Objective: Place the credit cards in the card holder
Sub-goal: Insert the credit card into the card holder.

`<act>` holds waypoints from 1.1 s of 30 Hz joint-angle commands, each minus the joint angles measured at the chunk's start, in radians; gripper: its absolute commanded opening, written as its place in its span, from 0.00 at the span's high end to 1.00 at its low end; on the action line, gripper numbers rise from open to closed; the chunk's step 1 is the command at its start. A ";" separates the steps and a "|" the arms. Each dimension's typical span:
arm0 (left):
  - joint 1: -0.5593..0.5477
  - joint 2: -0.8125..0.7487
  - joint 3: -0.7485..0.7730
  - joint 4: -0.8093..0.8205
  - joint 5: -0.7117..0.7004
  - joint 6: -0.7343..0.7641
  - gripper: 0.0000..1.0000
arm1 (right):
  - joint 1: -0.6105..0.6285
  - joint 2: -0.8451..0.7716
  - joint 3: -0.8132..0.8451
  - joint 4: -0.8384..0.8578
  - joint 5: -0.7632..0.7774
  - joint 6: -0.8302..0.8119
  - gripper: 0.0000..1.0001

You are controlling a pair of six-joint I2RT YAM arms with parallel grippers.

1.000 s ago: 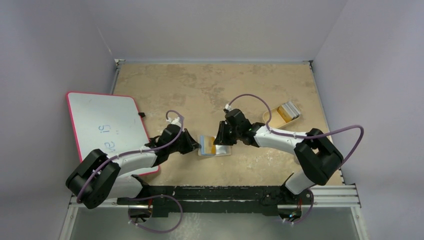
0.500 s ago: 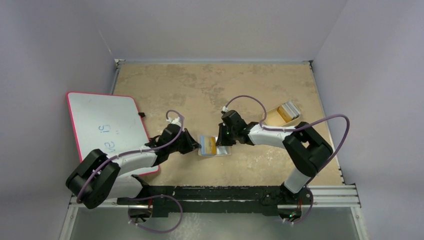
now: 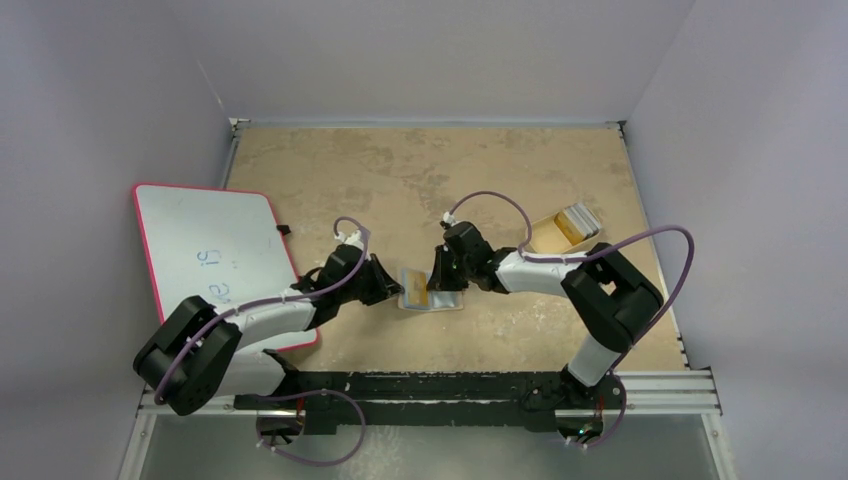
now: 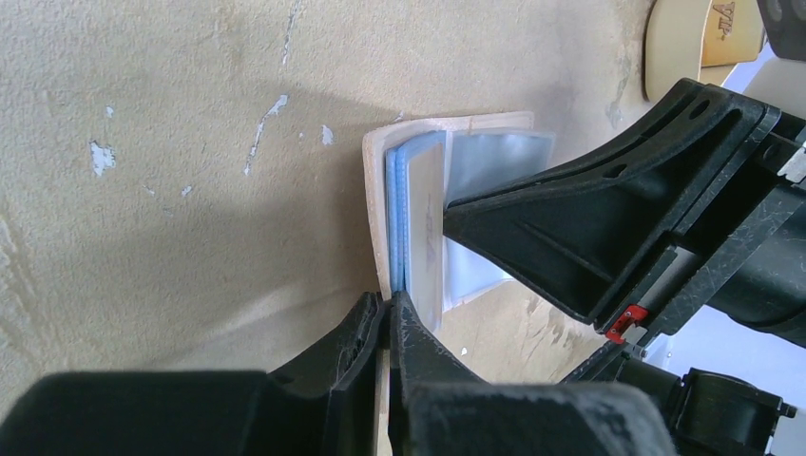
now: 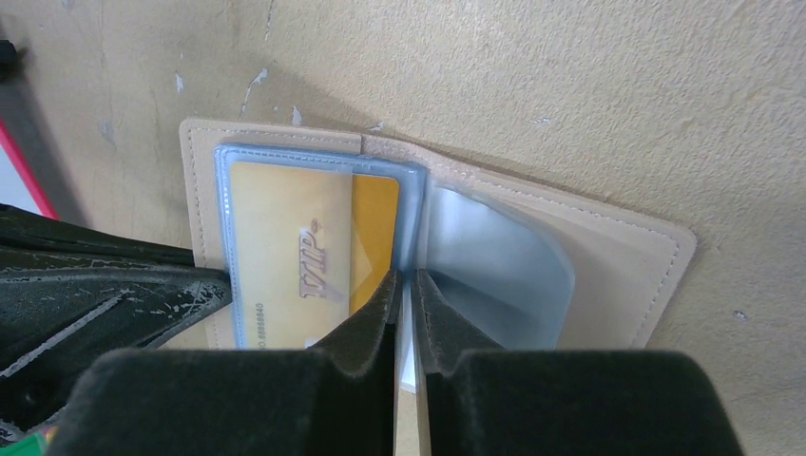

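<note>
**Robot arms load a card holder on the worktop: one card in, more waiting.**

On the tan worktop [image 3: 400,180], a pink-edged whiteboard [image 3: 205,250] lies off to the left, clear of the work. The left arm [image 3: 270,315] and right arm [image 3: 540,272] meet over the open card holder [image 3: 425,300] near the middle. The left jaws are closed on its cover edge, pinning it. The right jaws are pinched shut on what looks like one of its clear leaves, parting the pockets. Well off to the right, a shallow tray [image 3: 540,232] holds more cards [image 3: 575,222], so most of the job looks undone. One gold card [image 5: 285,237] sits inside a clear pocket. The crowded jaws look like the main obstacle to the next card.
</note>
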 commanded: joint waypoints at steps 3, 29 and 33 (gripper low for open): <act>-0.002 0.003 0.039 0.077 0.025 -0.011 0.92 | 0.007 0.010 -0.032 0.068 -0.031 0.020 0.90; -0.002 0.010 0.076 0.066 0.038 -0.018 1.00 | 0.008 -0.188 -0.022 -0.018 0.007 0.056 0.63; -0.003 0.016 0.074 0.077 0.040 -0.025 1.00 | 0.023 -0.208 -0.005 -0.025 0.004 0.070 0.55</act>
